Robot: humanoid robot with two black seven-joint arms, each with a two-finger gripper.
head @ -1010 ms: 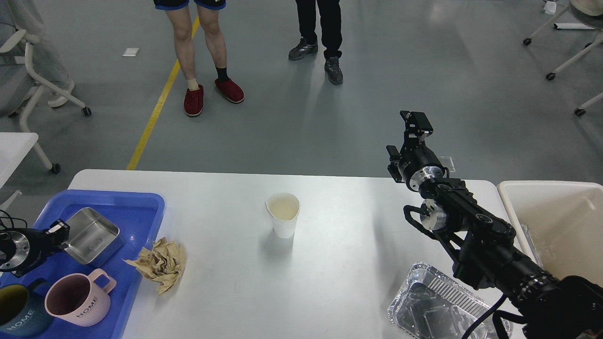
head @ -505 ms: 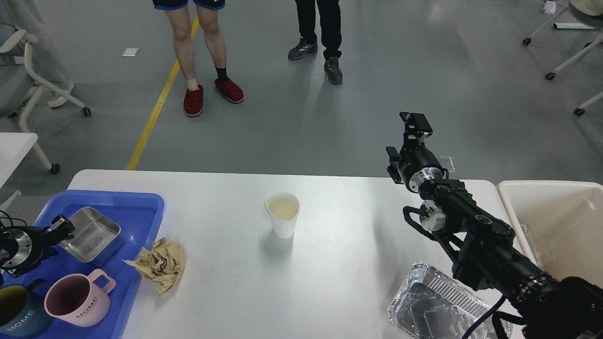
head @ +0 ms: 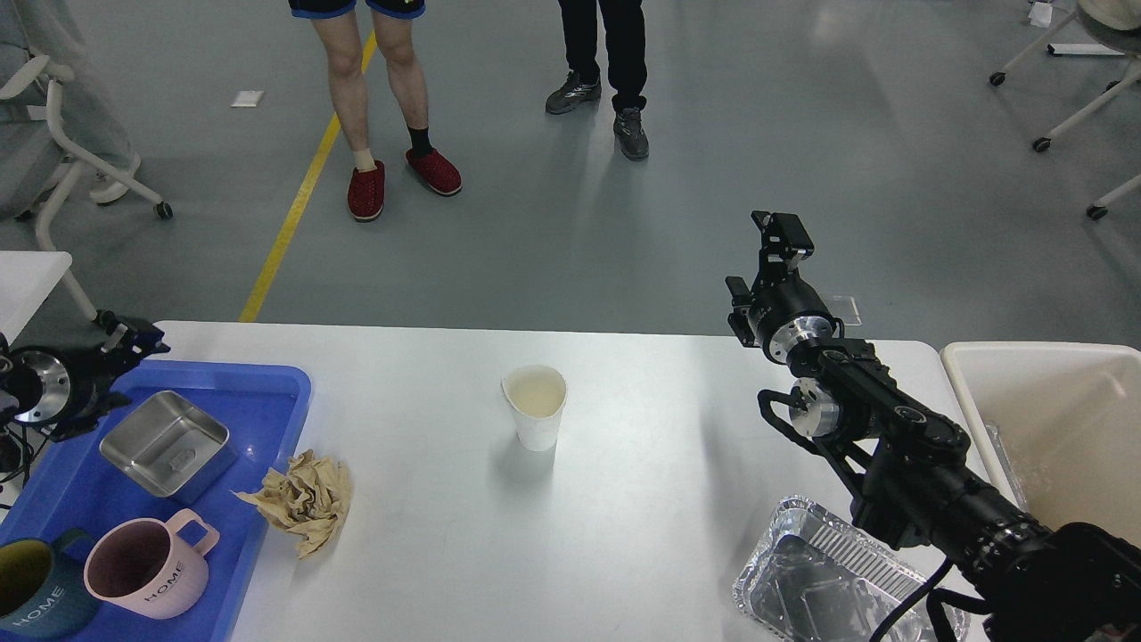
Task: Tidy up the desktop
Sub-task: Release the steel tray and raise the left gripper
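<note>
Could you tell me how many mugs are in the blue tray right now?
2: a pink mug at the tray's near end, and a dark teal mug left of it, cut off by the picture's edge.

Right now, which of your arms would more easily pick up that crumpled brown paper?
Probably my left. The left hand hangs over the blue tray, at its far left corner. The right hand is raised past the desktop's far right edge, beyond the paper cup.

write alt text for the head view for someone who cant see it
A white desktop holds a paper cup, crumpled brown paper and a foil tray, with a blue tray of mugs at left. Both grippers, left and right, hold nothing.
</note>
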